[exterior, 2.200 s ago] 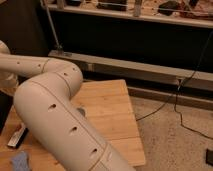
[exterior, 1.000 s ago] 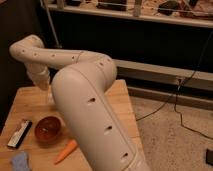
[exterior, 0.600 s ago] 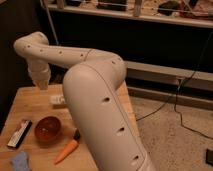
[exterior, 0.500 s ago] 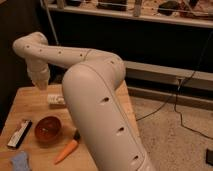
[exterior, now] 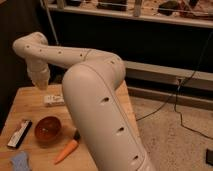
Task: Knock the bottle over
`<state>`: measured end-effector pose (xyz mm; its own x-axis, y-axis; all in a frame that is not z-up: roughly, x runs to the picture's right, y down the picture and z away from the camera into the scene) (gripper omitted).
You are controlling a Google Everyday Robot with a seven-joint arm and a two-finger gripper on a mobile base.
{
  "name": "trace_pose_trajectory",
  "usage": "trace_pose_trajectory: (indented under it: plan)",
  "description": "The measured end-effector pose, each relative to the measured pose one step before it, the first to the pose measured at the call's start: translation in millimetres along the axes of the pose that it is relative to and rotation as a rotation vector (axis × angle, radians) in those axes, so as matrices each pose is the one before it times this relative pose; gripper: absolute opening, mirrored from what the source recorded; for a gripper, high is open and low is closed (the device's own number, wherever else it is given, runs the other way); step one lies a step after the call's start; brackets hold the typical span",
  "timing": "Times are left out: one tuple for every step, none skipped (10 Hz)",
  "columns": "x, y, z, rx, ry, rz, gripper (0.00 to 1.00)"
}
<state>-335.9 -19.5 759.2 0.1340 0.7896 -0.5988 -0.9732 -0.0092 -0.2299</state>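
The bottle (exterior: 53,99), small and whitish with a pale label, lies on its side on the wooden table (exterior: 27,102), near the back middle. Its right end is hidden behind my white arm (exterior: 95,110). My gripper (exterior: 39,81) hangs at the end of the arm, pointing down, just above and to the left of the bottle. It looks apart from the bottle.
An orange bowl (exterior: 48,129) stands in front of the bottle. A carrot (exterior: 66,150) lies to its right. A flat black-and-white device (exterior: 20,133) lies at the left edge and a blue object (exterior: 20,161) at the front. Dark shelving stands behind; cables run on the floor to the right.
My arm has swung from the far left to the right, uncovering the bowl, carrot and bottle. In the last half second the bottle has shifted a little to the left.
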Motion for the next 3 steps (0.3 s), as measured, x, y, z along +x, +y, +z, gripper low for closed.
trace_pose_trajectory:
  plan:
    - [-0.05,-0.23,0.09,0.00016,0.00009,0.0003,0.8]
    - [-0.16,-0.44,-0.07,0.00013,-0.00005,0.00069,0.8]
    - [0.02,-0.11,0.09,0.00016,0.00011,0.00007,0.8]
